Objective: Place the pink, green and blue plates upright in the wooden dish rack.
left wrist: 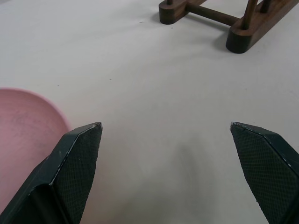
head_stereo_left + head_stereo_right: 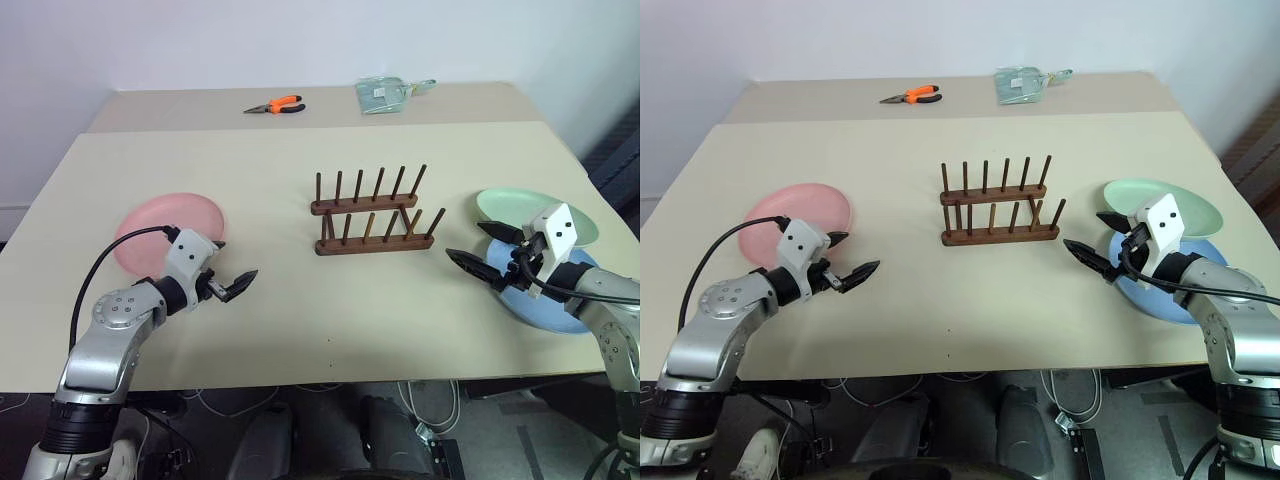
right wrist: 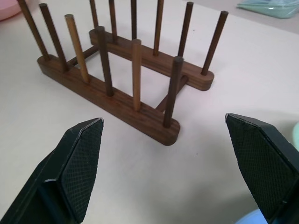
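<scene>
The pink plate (image 2: 165, 232) lies flat on the table at the left. At the right, the green plate (image 2: 535, 212) lies flat, and the blue plate (image 2: 548, 302) lies nearer the front edge, overlapping it. Between the two sides stands the dark wooden dish rack (image 2: 372, 215), with nothing between its pegs. My left gripper (image 2: 238, 260) hovers open just right of the pink plate, pointing toward the rack. Above the blue plate, my right gripper (image 2: 465, 240) is open and points left at the rack (image 3: 126, 79). Neither gripper holds anything.
Orange-handled pliers (image 2: 277, 105) and a clear plastic packet (image 2: 385, 95) lie on the far table section. Bare tabletop (image 2: 330, 300) stretches between the grippers in front of the rack. The table's front edge runs close under both arms.
</scene>
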Available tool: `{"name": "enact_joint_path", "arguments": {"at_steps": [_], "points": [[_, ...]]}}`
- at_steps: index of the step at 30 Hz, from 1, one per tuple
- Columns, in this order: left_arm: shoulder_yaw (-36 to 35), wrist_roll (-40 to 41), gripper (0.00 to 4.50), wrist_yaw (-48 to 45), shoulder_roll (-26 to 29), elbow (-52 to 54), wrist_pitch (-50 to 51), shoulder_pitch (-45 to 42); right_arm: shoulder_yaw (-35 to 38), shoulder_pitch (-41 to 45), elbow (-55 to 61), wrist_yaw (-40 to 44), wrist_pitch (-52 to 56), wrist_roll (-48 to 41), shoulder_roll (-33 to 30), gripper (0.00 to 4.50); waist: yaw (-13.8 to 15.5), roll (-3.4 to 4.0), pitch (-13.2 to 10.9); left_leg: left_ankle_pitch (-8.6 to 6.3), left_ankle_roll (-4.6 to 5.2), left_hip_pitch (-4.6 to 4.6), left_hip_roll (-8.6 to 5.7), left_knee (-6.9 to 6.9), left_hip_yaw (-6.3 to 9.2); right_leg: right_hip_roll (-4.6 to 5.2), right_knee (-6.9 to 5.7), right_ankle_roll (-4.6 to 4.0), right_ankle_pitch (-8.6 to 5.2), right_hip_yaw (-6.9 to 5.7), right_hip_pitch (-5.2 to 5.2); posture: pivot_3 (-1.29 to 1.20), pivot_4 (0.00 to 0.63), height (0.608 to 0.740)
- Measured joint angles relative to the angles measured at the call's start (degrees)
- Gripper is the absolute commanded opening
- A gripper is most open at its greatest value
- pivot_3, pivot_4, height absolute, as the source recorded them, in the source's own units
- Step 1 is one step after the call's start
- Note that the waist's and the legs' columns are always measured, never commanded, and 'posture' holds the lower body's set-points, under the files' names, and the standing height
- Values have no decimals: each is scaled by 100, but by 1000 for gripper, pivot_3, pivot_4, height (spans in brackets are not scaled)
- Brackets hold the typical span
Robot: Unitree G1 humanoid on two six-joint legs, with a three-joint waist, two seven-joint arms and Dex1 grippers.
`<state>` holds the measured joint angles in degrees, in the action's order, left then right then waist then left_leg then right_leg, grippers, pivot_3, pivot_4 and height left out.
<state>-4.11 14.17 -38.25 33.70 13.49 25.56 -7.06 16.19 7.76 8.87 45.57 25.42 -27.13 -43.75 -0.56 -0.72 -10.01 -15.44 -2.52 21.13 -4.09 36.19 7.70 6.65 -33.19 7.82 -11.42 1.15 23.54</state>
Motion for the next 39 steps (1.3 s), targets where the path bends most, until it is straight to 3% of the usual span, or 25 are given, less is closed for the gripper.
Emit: {"name": "enact_joint_path", "arguments": {"at_steps": [9, 15, 21, 24, 30, 38, 39], "points": [[554, -71, 4500, -417, -76, -773, -175, -610, -423, 70, 101, 7, 57, 220, 11, 4381, 38, 0, 0, 0, 0, 5, -5, 7, 1, 1, 0, -10, 7, -2, 0, 0, 150, 740], [1594, -519, 4500, -1237, -739, -2723, -996, -2102, -479, -398, 746, -252, 144, 222, 208, 4381, 144, -7, 1, 0, 1, 15, -8, 15, 5, 1, 1, 0, 21, -7, 2, 0, 150, 740], [1941, -970, 4500, -1626, -1765, -5262, -2083, -3723, -174, -1470, 1830, -801, 329, 203, 484, 4381, 146, -12, 4, -3, 7, 21, -13, 25, 9, 4, 3, 11, 17, -10, 0, 0, 150, 740], [1940, -1128, 3652, -1615, -2055, -6048, -2546, -4101, 21, -1920, 2275, -1019, 442, 203, 565, 4500, 109, -12, 5, -6, 11, 15, -9, 22, 1, 4, 1, 29, 7, -9, 0, 0, 150, 740], [1856, -1188, 794, -1857, -2244, -6379, -3151, -4047, 130, -2396, 2830, -1257, 676, 150, 710, 4500, 129, -15, 12, -8, 14, 11, -8, 31, 3, 5, -1, 33, 4, -9, -10, 0, 150, 740], [2039, -1186, 778, -2854, -1714, -4832, -3115, -3159, 535, -2471, 2854, -934, 932, -38, 265, 4500, 130, -14, 13, -11, 19, 14, -8, 30, 7, 4, -1, 29, 4, -9, -8, 0, 150, 740], [2053, -1162, 1278, -2978, -1632, -4645, -3057, -3062, 580, -2527, 2854, -884, 943, -65, 225, 4500, 131, -14, 13, -11, 19, 14, -7, 30, 7, 4, -1, 29, 4, -9, -8, 0, 150, 740]]}}
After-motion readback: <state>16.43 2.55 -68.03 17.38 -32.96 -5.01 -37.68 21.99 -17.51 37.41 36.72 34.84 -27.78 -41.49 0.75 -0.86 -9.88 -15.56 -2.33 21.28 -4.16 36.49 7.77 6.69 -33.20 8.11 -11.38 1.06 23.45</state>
